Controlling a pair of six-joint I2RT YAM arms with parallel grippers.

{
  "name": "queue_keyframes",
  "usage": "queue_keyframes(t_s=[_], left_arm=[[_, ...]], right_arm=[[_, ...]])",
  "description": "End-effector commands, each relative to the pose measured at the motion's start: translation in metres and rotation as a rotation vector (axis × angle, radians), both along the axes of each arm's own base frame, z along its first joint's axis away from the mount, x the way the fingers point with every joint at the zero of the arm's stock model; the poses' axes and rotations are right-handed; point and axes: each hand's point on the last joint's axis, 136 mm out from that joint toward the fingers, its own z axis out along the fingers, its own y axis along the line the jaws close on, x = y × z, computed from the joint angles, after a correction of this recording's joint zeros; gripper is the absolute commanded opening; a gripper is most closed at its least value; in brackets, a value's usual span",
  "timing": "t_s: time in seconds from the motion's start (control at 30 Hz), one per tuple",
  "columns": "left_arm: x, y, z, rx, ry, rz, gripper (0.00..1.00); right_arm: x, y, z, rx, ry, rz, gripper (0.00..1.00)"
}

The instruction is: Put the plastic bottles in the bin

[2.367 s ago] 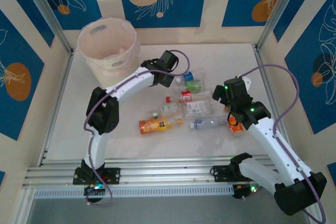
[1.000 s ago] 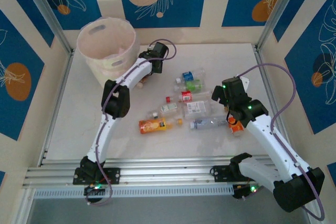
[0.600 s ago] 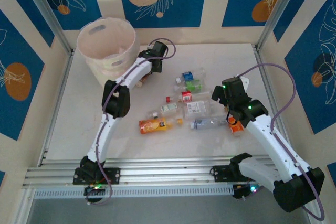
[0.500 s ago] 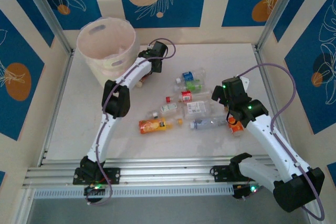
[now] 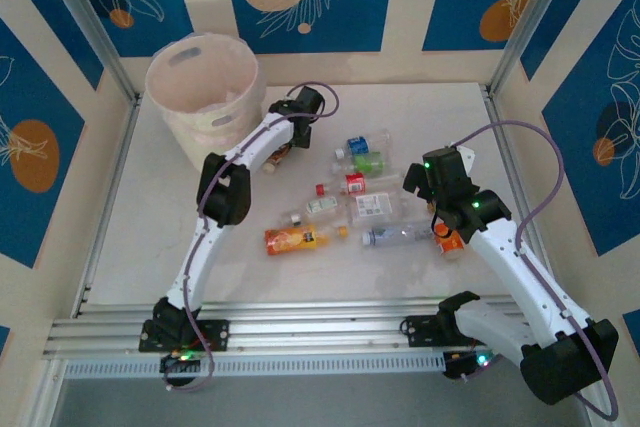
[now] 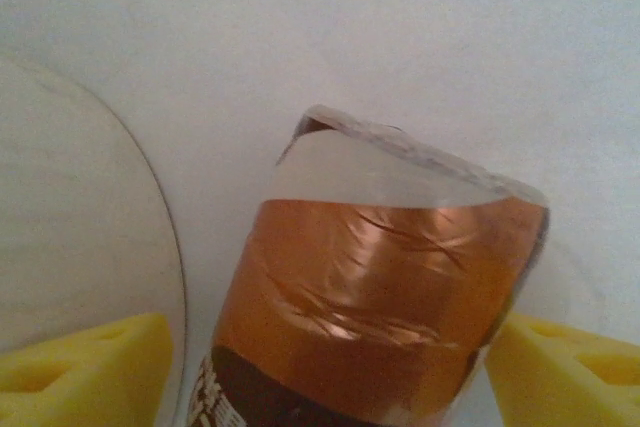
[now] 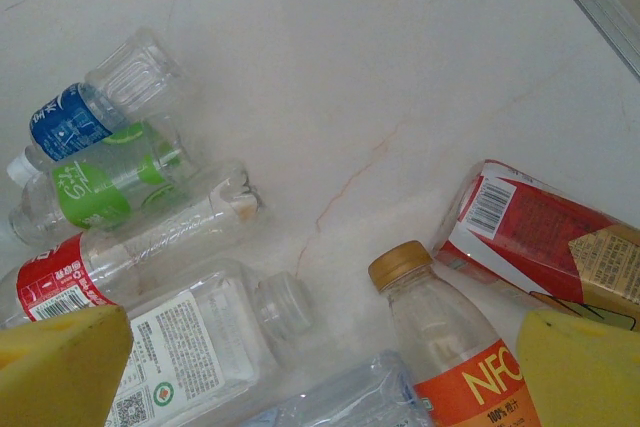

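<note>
A: Where's the open floor?

B: On the left. Bare table [image 5: 130, 237] runs from the left rail [image 5: 108, 197] across to the left arm [image 5: 205, 247]. The bin [image 5: 215, 125] stands in the far-left corner, close against that rail. The far strip behind the bottles is bare too.

A: And the right?

B: Tighter. The loose bottles [image 5: 350, 197] lie on their sides mid-table, and the right arm [image 5: 520, 267] runs close along the right rail [image 5: 497, 117].

A: Left arm's pose?

B: Stretched long, elbow mid-table, wrist out by the bin's foot. The left gripper [image 6: 325, 367] has a brown bottle [image 6: 380, 287] between its yellow pads [image 6: 575, 357], just beside the bin. Pinched or merely bracketed, I can't tell.

A: Right arm?

B: Bent, reaching in from the near-right corner. The right gripper [image 7: 322, 367] is spread wide with nothing in it, hanging over a gold-capped bottle [image 7: 440, 337] with an orange label. A blue-labelled bottle [image 7: 75, 119], a green-labelled bottle [image 7: 95, 187] and a red-labelled bottle [image 7: 50, 287] lie off to the left in the wrist view.
</note>
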Motion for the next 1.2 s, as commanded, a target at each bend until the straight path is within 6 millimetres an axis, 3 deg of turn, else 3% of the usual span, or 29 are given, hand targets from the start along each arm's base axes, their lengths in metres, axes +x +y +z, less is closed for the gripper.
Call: queue_keyframes(t_s=[0.0,0.3,0.6,0.7,0.77,0.97,1.17], left_arm=[[-0.009,-0.001,-0.016,-0.001,0.056,-0.005,0.75],[-0.012,-0.014,-0.035,-0.021,0.093,-0.059,0.67],[-0.016,-0.024,-0.054,-0.047,0.148,-0.123,0.77],[-0.019,-0.024,-0.059,-0.050,0.172,-0.134,0.77],[-0.019,-0.024,-0.058,-0.047,0.174,-0.140,0.71],[-0.014,-0.030,-0.042,-0.073,0.145,-0.165,0.50],[0.000,-0.053,0.017,-0.130,0.035,-0.244,0.44]], right_arm=[[-0.002,-0.004,0.004,0.009,-0.014,-0.028,0.99],[-0.001,-0.005,0.008,-0.004,-0.018,-0.021,0.99],[-0.003,-0.007,0.009,-0.008,-0.026,-0.029,0.99],[-0.004,-0.008,0.009,-0.009,-0.025,-0.031,0.99],[-0.004,-0.008,0.008,-0.009,-0.025,-0.032,0.99],[-0.005,-0.009,0.008,-0.009,-0.027,-0.037,0.99],[-0.005,-0.009,0.011,-0.005,-0.034,-0.036,0.99]])
